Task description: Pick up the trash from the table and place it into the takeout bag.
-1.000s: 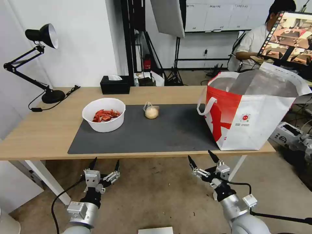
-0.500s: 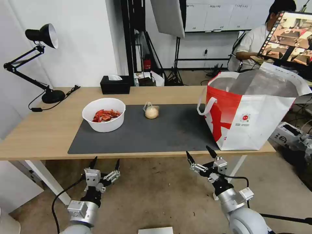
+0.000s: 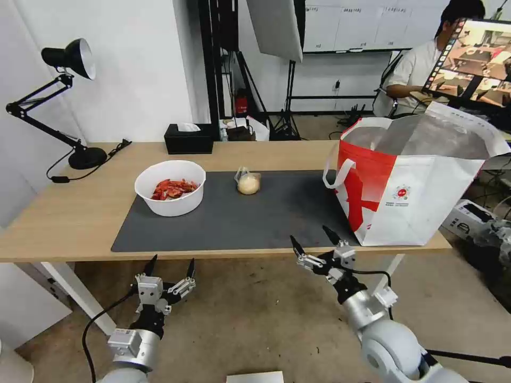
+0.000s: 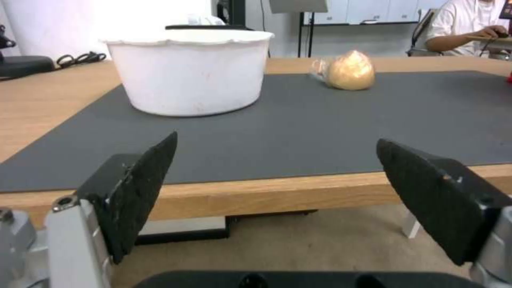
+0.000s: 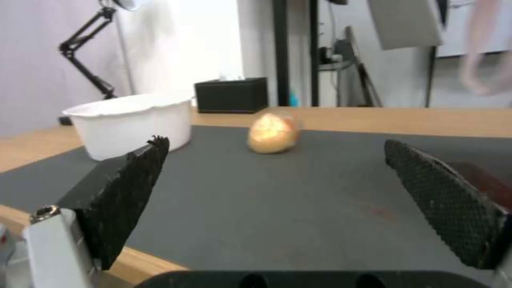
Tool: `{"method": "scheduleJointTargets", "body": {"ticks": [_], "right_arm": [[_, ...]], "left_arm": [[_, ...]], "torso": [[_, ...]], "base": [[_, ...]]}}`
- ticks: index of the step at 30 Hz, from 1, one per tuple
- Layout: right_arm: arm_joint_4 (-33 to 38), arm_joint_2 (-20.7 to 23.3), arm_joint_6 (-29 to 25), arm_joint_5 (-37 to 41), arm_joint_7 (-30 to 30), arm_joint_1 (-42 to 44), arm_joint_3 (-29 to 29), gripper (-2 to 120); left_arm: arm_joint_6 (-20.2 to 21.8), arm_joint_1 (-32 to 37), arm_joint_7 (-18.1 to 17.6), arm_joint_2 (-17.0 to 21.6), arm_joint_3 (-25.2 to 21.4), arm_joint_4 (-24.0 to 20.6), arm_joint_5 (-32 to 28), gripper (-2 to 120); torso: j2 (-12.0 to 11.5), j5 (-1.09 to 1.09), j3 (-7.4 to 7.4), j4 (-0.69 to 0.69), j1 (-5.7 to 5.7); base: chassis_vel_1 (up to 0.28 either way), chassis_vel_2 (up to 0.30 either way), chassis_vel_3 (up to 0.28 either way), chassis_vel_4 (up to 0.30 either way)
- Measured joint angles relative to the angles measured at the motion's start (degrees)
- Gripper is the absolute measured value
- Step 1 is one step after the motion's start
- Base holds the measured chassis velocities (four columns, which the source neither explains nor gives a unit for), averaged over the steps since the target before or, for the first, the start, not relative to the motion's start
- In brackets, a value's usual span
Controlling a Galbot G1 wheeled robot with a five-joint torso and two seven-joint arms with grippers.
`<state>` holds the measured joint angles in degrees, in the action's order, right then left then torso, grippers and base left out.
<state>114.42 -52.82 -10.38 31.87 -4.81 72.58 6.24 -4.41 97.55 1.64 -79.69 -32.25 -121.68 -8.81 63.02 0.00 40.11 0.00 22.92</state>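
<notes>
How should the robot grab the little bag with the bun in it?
Probably by the twisted plastic top of the bun bag, coming down from above. The bun is round and soft, so squeezing its sides might squash it. The right gripper is open at the table edge, nearest it.

The surface point(image 3: 69, 213) is light wood with white legs, and a dark grey mat point(image 3: 255, 218) lies on it. The bowl point(image 3: 170, 187) is white and holds red shells. A beige bun point(image 3: 248, 183) sits in a clear bag. The tote point(image 3: 410, 186) is white and red, with a silver lining, white handles and a small round red logo. The lamp point(image 3: 64, 101) and the tissue box point(image 3: 188, 139) are black. Both tools, left point(image 3: 170, 264) and right point(image 3: 314, 242), have black fingers on silver bodies.
</notes>
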Motion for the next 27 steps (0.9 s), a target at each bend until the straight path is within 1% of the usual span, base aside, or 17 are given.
{"method": "scheduleJointTargets", "body": {"ticks": [2,3,6,7,10,11,14,15,17,18,21,22,23,25,26,27], "right_arm": [[-0.5,0.3,0.8,0.6,-0.3,-3.0,-2.0,100],[-0.5,0.3,0.8,0.6,-0.3,-3.0,-2.0,100],[-3.4,0.2,2.7,1.9,-1.8,-13.4,-8.5,100],[-3.4,0.2,2.7,1.9,-1.8,-13.4,-8.5,100],[-7.4,-1.4,4.1,3.0,-3.3,-21.9,-14.0,100],[-7.4,-1.4,4.1,3.0,-3.3,-21.9,-14.0,100],[-13.4,-4.7,6.0,5.8,-5.8,-30.6,-19.4,100],[-13.4,-4.7,6.0,5.8,-5.8,-30.6,-19.4,100],[-17.7,-7.2,8.1,7.7,-7.6,-36.3,-22.0,100],[-17.7,-7.2,8.1,7.7,-7.6,-36.3,-22.0,100],[-24.9,-11.3,12.8,9.3,-10.1,-44.1,-24.9,100],[-24.9,-11.3,12.8,9.3,-10.1,-44.1,-24.9,100],[-26.6,-12.1,13.8,9.4,-10.3,-45.5,-25.4,100],[-32.7,-15.0,15.6,9.3,-10.4,-49.4,-26.3,100],[-32.7,-15.0,15.6,9.3,-10.4,-49.4,-26.3,100],[-34.7,-16.0,16.3,9.3,-10.4,-50.4,-26.5,100]], "left_arm": [[0.0,0.0,0.0,0.0,0.0,0.0,0.0,100],[0.0,0.0,0.0,0.0,0.0,0.0,0.0,100],[0.0,0.0,0.0,0.0,0.0,-0.1,0.1,100],[0.0,0.0,0.0,0.0,0.0,-0.1,0.1,100],[0.0,0.0,0.0,0.0,-0.1,-0.2,0.1,100],[0.0,0.0,0.0,0.0,-0.1,-0.2,0.1,100],[0.0,0.0,0.0,-0.1,-0.3,-0.3,0.1,100],[0.0,0.0,0.0,-0.1,-0.3,-0.3,0.1,100],[0.0,0.0,0.0,-0.1,-0.5,-0.3,0.1,100],[0.0,0.0,0.0,-0.1,-0.5,-0.3,0.1,100],[0.0,-0.1,0.0,0.1,-0.9,-0.1,-0.2,100],[0.0,-0.1,0.0,0.1,-0.9,-0.1,-0.2,100],[0.0,-0.1,0.0,0.1,-0.9,0.0,-0.2,100],[-0.1,-0.2,0.0,0.1,-1.0,0.2,-0.4,100],[-0.1,-0.2,0.0,0.1,-1.0,0.2,-0.4,100],[-0.1,-0.2,0.0,0.1,-1.0,0.3,-0.4,100]], "torso": [[0.0,-0.01,0.00,-0.01,0.00],[0.0,-0.01,0.00,-0.01,0.00],[0.0,-0.01,0.00,0.00,0.01],[0.0,-0.01,0.00,0.00,0.01],[0.0,0.00,0.00,0.01,0.01],[0.0,0.00,0.00,0.01,0.01],[0.0,0.00,0.01,0.00,0.01],[0.0,0.00,0.01,0.00,0.01],[0.0,-0.01,0.00,0.01,0.01],[0.0,-0.01,0.00,0.01,0.01],[0.0,-0.01,0.00,0.02,0.01],[0.0,-0.01,0.00,0.02,0.01],[0.0,-0.03,0.01,0.01,0.01],[0.0,-0.01,0.01,0.01,0.01],[0.0,-0.01,0.01,0.01,0.01],[0.0,-0.01,0.01,0.00,0.02]], "base": [[0.000,0.000,0.000,0.000],[0.000,0.000,0.000,0.000],[0.000,0.000,0.000,0.000],[0.000,0.000,0.000,0.000],[0.000,0.000,0.000,0.000],[0.000,0.000,0.000,0.000],[0.000,0.000,0.000,0.000],[0.000,0.000,0.000,0.000],[0.000,0.000,0.000,0.000],[0.000,0.000,0.000,0.000],[0.000,0.000,0.000,0.000],[0.000,0.000,0.000,0.000],[0.000,0.000,0.000,0.000],[0.000,0.000,0.000,0.000],[0.000,0.000,0.000,0.000],[0.000,0.000,0.000,0.000]]}}
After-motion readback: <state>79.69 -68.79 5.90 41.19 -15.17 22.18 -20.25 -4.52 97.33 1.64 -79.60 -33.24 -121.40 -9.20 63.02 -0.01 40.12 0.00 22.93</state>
